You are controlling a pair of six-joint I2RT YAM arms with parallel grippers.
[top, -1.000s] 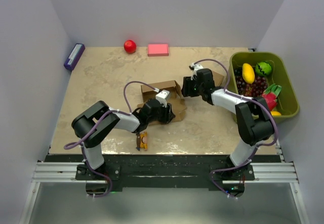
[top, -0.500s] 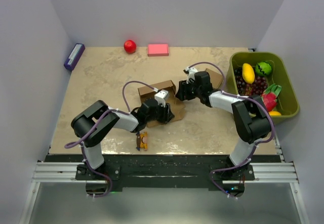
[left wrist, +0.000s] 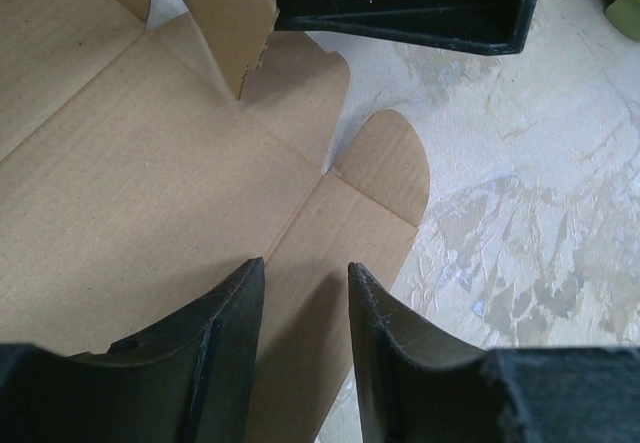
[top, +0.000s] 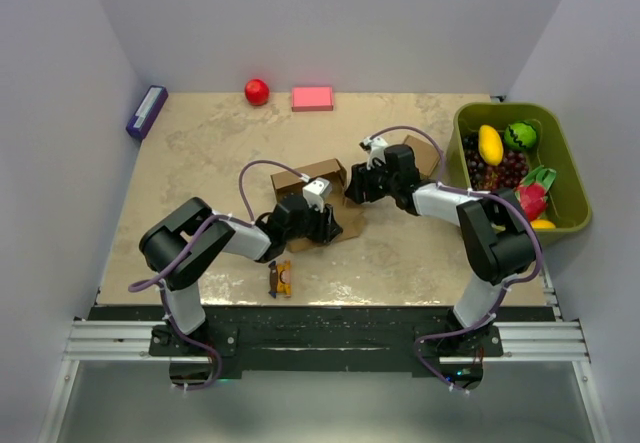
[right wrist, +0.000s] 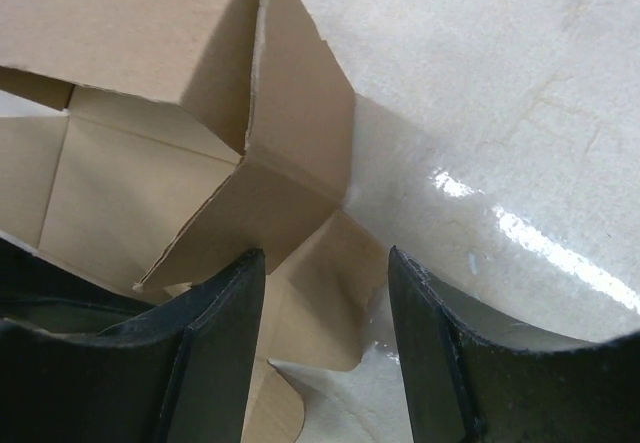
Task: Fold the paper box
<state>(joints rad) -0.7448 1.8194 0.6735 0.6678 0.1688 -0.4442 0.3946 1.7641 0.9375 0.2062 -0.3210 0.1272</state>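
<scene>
Working both sides of the box in the middle of the table, walls only half raised.
Left fingers are parted over a flat flap beside a crease, clamping nothing. Right fingers are spread wide around a raised corner flap, not closed on it. The risk I see: if I push off the crease the flap buckles, or the light cardboard skids on the slick table and the standing wall flops back. I cannot tell whether my left tips touch the cardboard, and from above my arms cover the near flaps.
</scene>
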